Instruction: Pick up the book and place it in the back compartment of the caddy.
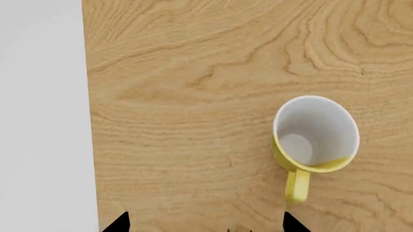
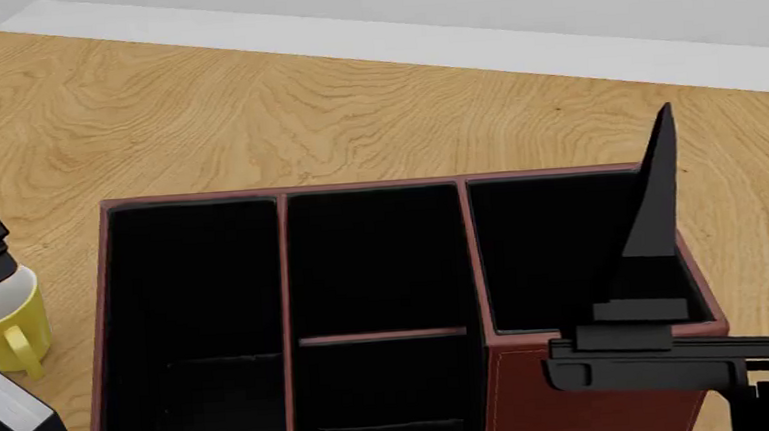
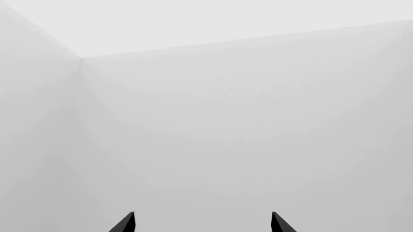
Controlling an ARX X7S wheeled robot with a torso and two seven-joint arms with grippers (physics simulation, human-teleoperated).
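**Head view: book not yet in my grip**

Both my grippers, left (image 1: 205, 223) and right (image 3: 202, 223), hang open and empty. The book (image 2: 17, 423) lies apart from my left jaws, beside the caddy (image 2: 595, 388). I should descend squarely over its spine.

Setting: bare simulated room. Wood-grain table (image 2: 351, 107); plain white walls (image 3: 258, 135) meeting at a corner; leather-look desk caddy (image 2: 596, 393); yellow mug (image 1: 314, 140). Suggests office desk.
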